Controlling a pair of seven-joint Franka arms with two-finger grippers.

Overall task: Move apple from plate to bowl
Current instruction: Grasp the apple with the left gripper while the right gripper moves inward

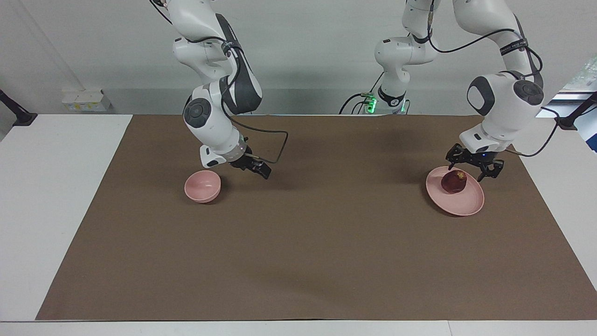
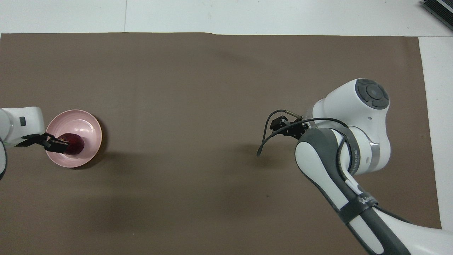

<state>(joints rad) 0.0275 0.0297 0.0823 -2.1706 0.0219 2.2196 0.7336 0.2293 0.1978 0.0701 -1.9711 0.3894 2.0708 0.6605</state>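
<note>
— What was seen closest to the robots?

— The right gripper (image 1: 254,167) was held low over the brown mat (image 1: 308,242), beside the small, deep, pale pink bowl (image 1: 202,185) and toward the middle of the table; its fingers were spread and nothing was gripped. The bowl was seen empty, at the right arm's end. The left gripper (image 1: 473,164) was poised just above the small, round, dark red apple (image 1: 454,181), jaws wide, nothing yet clasped. Whether the fingertips had touched the fruit could not be told.

— And the apple itself?

— It was lying on the flat, round, pale pink plate (image 1: 461,205), on the part nearer the robots, at the left arm's end of the table, well apart from the bowl.

— How was the grasp best to be done?

— By judgement, the open fingers were to be centred so that the apple's widest girth was straddled, then lowered until the fingertips sat below that girth but clear of the plate. Closure was to be made gently, since a round, smooth fruit can be squeezed out sideways. A straight lift was to be preferred, so the plate would not be dragged.
</note>
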